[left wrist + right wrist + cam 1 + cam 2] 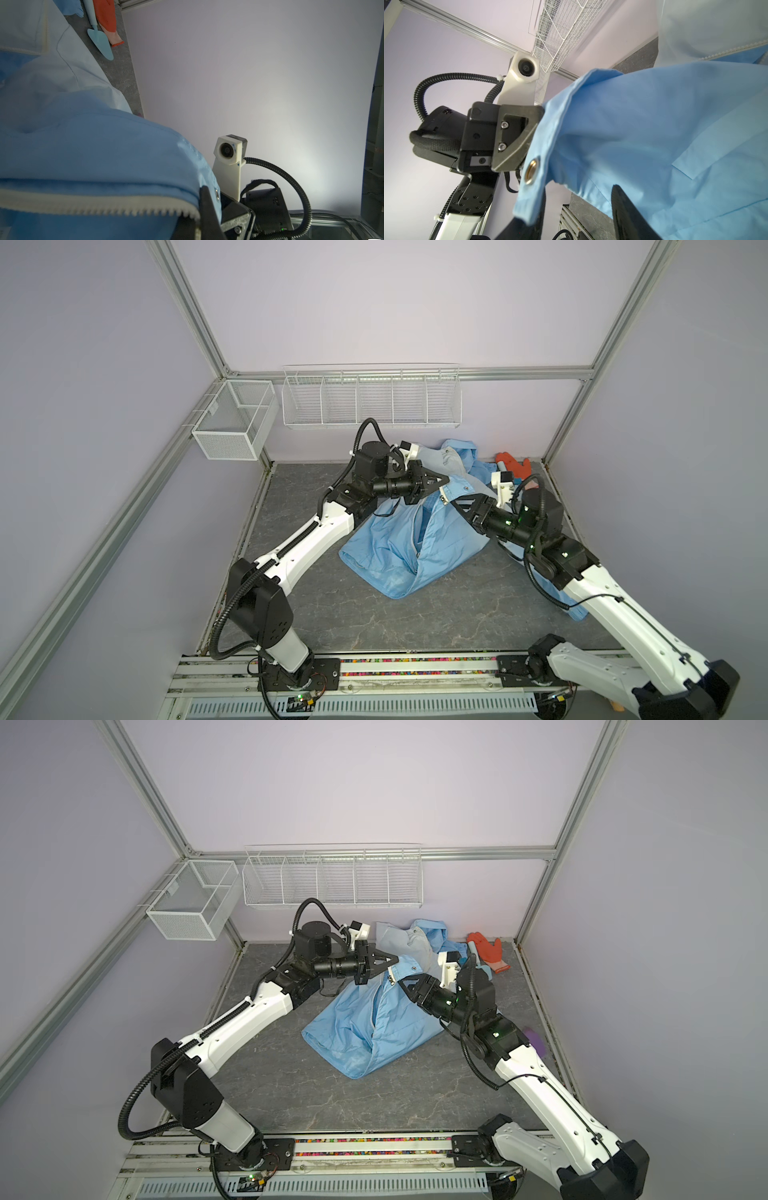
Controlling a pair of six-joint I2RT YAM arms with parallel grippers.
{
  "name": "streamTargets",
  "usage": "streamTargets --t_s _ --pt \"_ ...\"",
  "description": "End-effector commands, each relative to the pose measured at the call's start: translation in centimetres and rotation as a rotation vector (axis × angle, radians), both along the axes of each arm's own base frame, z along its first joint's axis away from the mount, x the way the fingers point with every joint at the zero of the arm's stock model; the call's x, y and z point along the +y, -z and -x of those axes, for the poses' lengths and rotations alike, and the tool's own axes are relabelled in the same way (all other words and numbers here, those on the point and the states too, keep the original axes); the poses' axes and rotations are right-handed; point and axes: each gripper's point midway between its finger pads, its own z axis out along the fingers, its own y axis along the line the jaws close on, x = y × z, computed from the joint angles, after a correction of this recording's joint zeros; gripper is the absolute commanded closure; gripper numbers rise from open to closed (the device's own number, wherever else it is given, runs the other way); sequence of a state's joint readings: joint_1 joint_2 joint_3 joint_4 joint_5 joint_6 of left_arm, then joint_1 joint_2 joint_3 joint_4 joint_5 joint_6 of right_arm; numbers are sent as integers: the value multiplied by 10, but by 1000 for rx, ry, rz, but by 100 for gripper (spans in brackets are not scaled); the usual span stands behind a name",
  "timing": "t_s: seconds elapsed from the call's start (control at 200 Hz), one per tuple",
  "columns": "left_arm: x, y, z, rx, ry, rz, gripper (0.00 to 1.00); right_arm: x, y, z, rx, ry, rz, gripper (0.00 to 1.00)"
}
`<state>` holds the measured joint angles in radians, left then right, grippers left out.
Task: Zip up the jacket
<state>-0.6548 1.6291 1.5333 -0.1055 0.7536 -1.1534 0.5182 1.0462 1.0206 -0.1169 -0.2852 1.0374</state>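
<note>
Our left claw (444, 480) pinches jacket (386, 556) front; right claw (454, 502) gapes, holding nothing. We'd grip beside zipper (104, 205), taut.

I am reading no text, label, brand, number or sign in any view; the jacket (395, 556) is showing no legible marking, and its snap button (532, 170) is showing none either
</note>
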Motion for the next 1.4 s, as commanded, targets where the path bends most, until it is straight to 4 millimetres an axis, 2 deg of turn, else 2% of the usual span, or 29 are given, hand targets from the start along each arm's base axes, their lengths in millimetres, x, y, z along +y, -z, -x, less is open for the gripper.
streamTargets --t_s 0.0,0.1,0.165,0.205,0.265,0.345,0.46,0.58,0.69,0.88,1.08,1.23,1.395 --pt "4 -10 -2 -84 -19 -48 100 9 -34 4 -56 -30 -73 46" --pt "8 -11 -5 -109 -43 -93 100 1 -28 4 -9 27 -68 51" --pt "13 -11 -8 -132 -75 -139 100 -15 -6 6 91 112 -25 53" --pt "17 -11 -11 -145 -97 -169 100 -25 0 9 117 153 -6 55" --pt "23 -10 -17 -167 -140 -224 100 -35 -1 15 115 186 -9 55" --pt "31 -13 -24 -205 -188 -272 100 -38 -9 21 94 184 -33 51" --pt "35 -19 -27 -249 -226 -326 100 -24 -24 23 92 130 -78 47" --pt "34 -24 -27 -300 -244 -387 100 3 -43 17 102 86 -96 46" --pt "37 -26 -29 -318 -270 -419 100 23 -52 10 134 74 -105 46" --pt "48 -31 -32 -344 -326 -464 100 35 -48 -5 187 98 -98 52" --pt "57 -35 -34 -369 -369 -493 100 44 -36 -11 236 92 -100 55" --pt "58 -39 -37 -384 -391 -496 100 52 -31 -14 248 74 -108 54" --pt "55 -40 -38 -386 -389 -493 100 65 -31 -22 256 55 -137 49"
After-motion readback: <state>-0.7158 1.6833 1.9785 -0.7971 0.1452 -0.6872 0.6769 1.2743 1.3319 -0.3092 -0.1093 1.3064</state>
